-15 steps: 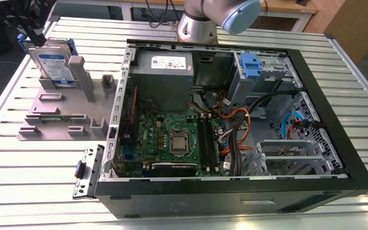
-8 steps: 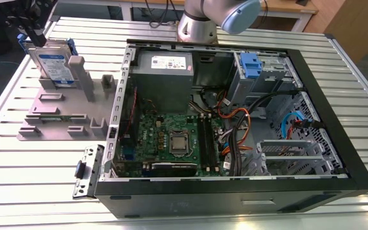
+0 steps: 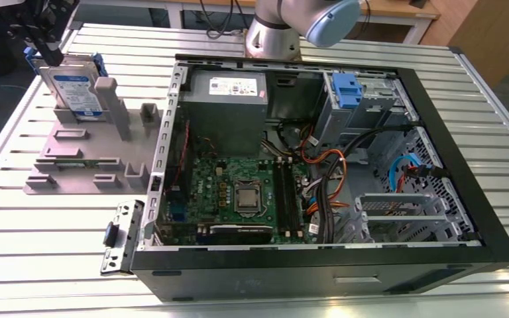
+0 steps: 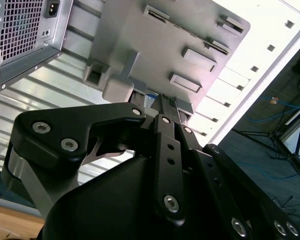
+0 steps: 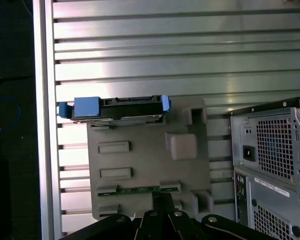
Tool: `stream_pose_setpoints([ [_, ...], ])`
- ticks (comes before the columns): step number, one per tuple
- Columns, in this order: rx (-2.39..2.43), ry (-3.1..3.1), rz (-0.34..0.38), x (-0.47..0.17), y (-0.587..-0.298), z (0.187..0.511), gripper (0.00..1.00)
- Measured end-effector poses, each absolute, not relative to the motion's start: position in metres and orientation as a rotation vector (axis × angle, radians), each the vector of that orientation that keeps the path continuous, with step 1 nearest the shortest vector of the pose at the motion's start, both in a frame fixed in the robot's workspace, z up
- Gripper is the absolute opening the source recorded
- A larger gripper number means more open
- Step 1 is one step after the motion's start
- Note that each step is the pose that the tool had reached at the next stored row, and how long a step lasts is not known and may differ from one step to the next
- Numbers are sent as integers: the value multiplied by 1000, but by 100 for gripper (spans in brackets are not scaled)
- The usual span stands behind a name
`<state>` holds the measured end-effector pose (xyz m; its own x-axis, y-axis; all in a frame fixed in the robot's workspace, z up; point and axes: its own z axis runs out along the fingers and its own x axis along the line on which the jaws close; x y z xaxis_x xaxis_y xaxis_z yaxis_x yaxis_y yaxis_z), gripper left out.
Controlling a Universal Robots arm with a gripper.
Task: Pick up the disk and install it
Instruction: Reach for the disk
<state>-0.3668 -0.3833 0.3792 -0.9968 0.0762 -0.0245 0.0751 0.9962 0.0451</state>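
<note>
Open PC case [image 3: 325, 268] nearest, on slatted table [image 3: 24, 265]; grey fixture [image 3: 69, 142] beside it at the exterior view's left. At fixture's far end the disk [image 3: 73, 93] stands upright, gripper [image 3: 54, 54] just above it; grip state: closed, empty.

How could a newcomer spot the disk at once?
At the exterior view's left of the open computer case sits a grey fixture. The disk stands upright in it, the only piece there with a blue frame and white-and-blue label.
</note>
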Motion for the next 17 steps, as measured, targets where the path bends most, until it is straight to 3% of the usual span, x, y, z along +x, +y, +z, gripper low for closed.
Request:
stream_pose_setpoints([
  [17,118,3112,69,-380,-380,377,10],
])
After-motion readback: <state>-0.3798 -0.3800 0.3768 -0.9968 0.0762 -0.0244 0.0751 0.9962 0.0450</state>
